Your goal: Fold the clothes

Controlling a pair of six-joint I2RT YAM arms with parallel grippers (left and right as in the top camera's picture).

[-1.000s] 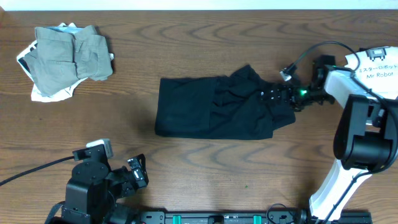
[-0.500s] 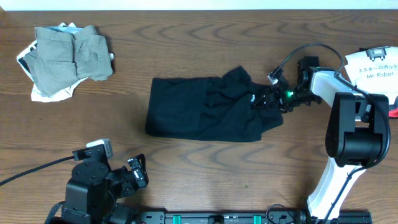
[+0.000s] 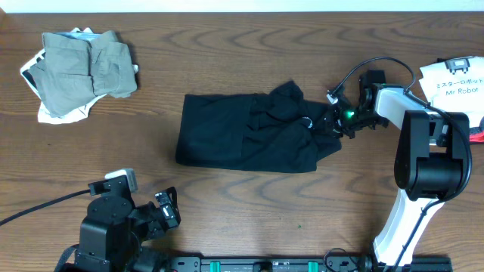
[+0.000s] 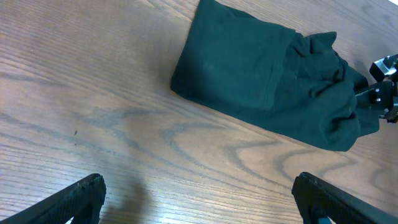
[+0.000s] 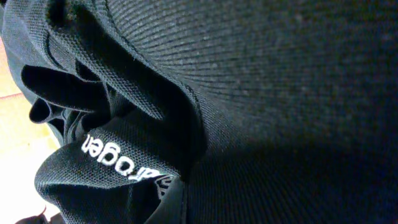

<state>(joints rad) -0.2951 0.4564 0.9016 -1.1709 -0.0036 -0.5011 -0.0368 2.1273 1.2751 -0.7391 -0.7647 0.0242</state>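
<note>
Wooden table [image 3: 249,227] at a two-arm robot station, viewed from the robot's side. Nearest the edge, the left gripper [image 3: 169,208] sits close to the robot's base. Its fingers [image 4: 84,193] are spread wide with nothing between them, well apart from the laundry.

At mid-table lies a black shirt [image 3: 242,140], partly folded. Its left portion is flat and square-edged; its right portion is bunched into ridges and creases. The right gripper [image 3: 324,123] reaches in from the right side, fingers clenched on that bunched right end of the shirt. A green light [image 3: 349,115] glows on the wrist behind it. In the right wrist camera, black knit fabric fills most of the view, pressed close, with white lettering [image 5: 118,165] curling along one fold. The fingers themselves are hidden by cloth there.

Farther back, at the far left corner, a khaki-grey garment [image 3: 83,68] sits in a loose heap on a white printed garment [image 3: 51,115], both well apart from the shirt. A white sheet of paper [image 3: 454,79] with printed text lies at the far right edge, next to the right arm.
</note>
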